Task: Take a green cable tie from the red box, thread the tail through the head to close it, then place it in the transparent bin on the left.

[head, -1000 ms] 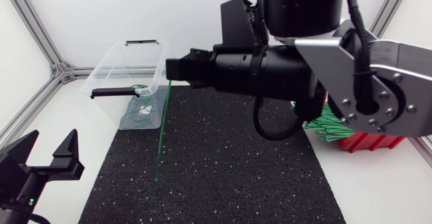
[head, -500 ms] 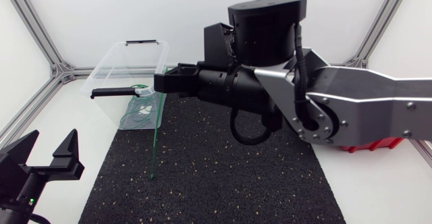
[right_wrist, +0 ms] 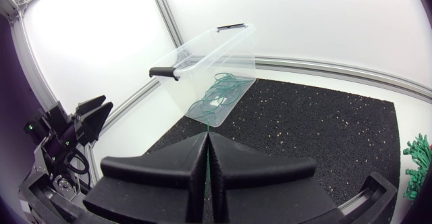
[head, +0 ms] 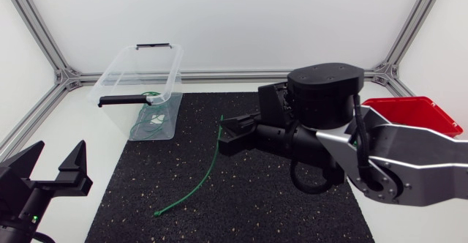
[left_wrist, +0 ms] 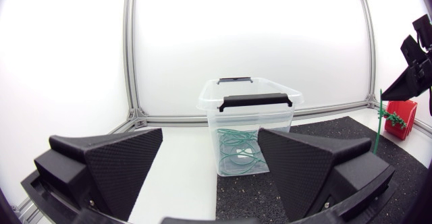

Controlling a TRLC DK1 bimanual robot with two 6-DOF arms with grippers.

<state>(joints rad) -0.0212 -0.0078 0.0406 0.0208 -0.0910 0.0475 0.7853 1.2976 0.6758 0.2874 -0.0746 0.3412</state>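
Observation:
My right gripper [head: 226, 129] hangs over the middle of the black mat, shut on the upper end of a green cable tie [head: 199, 182]. The tie curves down to the left and its lower tip rests on the mat. In the right wrist view the tie [right_wrist: 208, 131] shows as a thin line between the pressed-together fingers [right_wrist: 169, 173]. The transparent bin [head: 117, 75] stands at the back left with green ties [head: 150, 118] coiled inside. The red box [head: 417, 113] is at the right, partly behind my right arm. My left gripper [head: 55, 171] stands open at the front left, holding nothing.
The black speckled mat [head: 241, 214] covers the table's middle. Aluminium frame rails [head: 44, 31] run along the back and sides. Loose green ties [right_wrist: 418, 163] lie beside the right arm. The bin has black handles [left_wrist: 255, 100].
My right arm has drawn back from the bin, to the right and downward, uncovering the red box. The tie, which hung straight, now bends with its tip on the mat. The left arm stayed still.

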